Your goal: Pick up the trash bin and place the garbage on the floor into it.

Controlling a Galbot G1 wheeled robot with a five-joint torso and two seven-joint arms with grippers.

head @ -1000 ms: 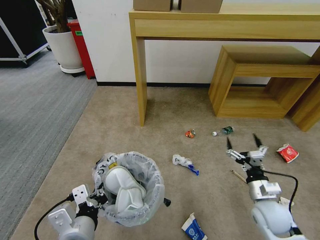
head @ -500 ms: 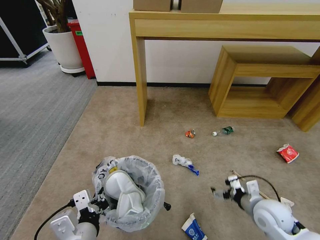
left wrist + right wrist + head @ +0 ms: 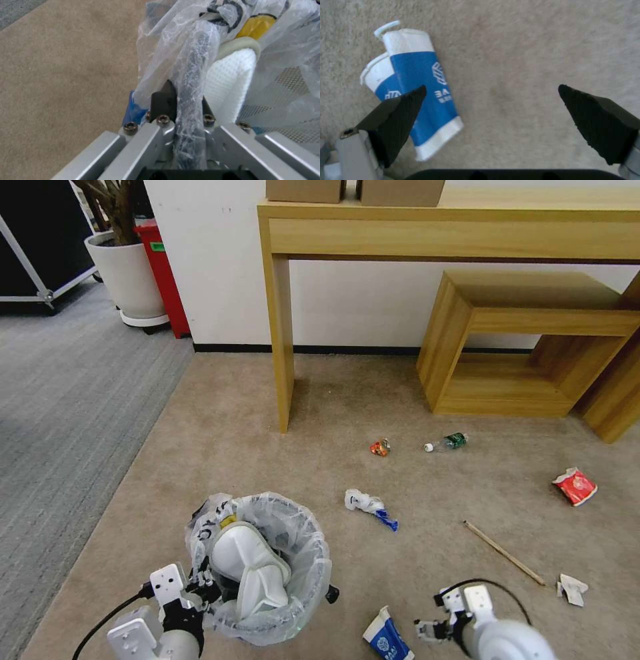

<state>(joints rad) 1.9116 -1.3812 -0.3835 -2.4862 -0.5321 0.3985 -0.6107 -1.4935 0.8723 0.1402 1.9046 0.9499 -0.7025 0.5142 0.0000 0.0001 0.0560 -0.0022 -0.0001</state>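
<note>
Beige carpet (image 3: 280, 460) forms the work surface beside a wooden desk (image 3: 280, 313). Left gripper (image 3: 180, 100) pinches the bag-wrapped rim of the trash bin (image 3: 307, 580), holding it close so litter can be dropped in. Its crinkly liner bears black print and a yellow mark; two white slippers (image 3: 247, 567) lie inside. Right gripper (image 3: 493, 110) hangs spread wide over the carpet, one finger overlapping a flattened blue-and-white paper cup (image 3: 420, 100), probably lining up a grasp. Farther off lie a wooden stick (image 3: 503, 552), red packet (image 3: 575, 485) and small bottle (image 3: 448, 441).
</note>
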